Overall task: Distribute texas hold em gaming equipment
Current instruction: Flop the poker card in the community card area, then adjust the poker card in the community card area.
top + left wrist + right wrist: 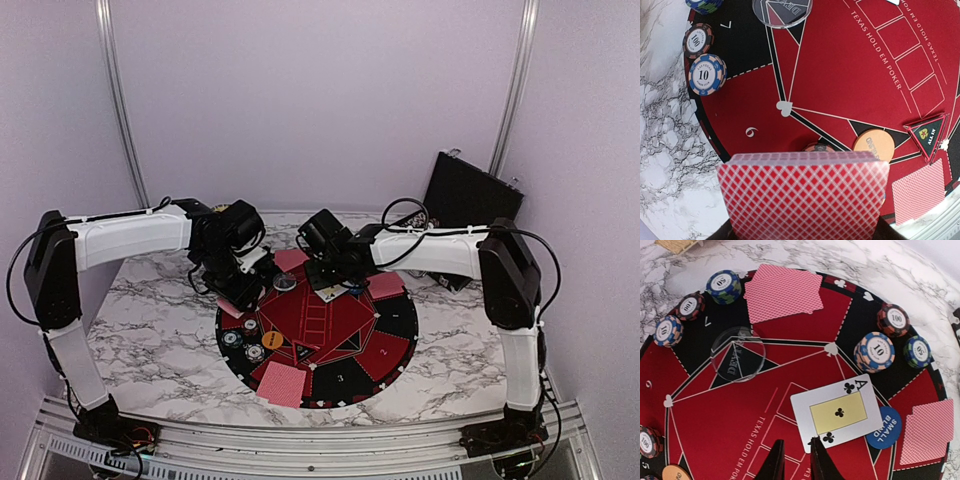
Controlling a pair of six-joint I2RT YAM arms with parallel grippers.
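Red-backed playing-card deck (802, 192) sits clenched in the left gripper (243, 290) for dealing; right gripper (795, 460), released and empty, hovers beside the white face-up ace of clubs (837, 412).

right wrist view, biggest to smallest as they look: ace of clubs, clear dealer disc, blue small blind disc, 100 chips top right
1. ace of clubs
2. clear dealer disc
3. blue small blind disc and 100 chips: too alike to rank; the ace partly covers the disc

Robot lab test cell, plain lilac walls (320, 100), aluminium frame posts (118, 100), marble-patterned tabletop (150, 330)
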